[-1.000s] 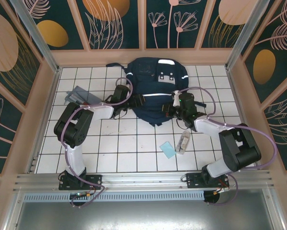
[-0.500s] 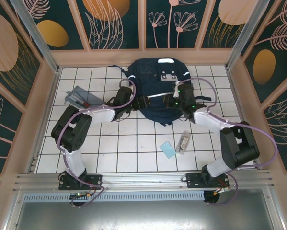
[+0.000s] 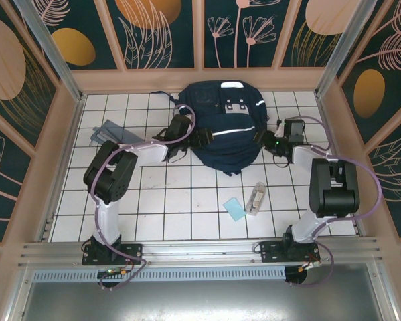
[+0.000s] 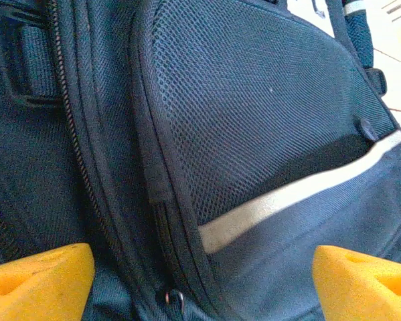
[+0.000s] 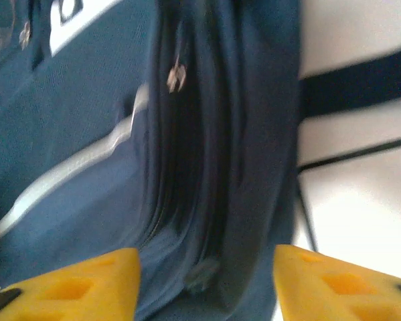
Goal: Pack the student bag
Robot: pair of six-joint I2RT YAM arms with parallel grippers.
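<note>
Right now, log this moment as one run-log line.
left gripper: open, at student bag left side | right gripper: open, at its right side | blue card, clear container: on table

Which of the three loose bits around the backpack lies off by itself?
The flat grey pouch, alone at far left; the light blue card and clear container lie together at near right.
</note>
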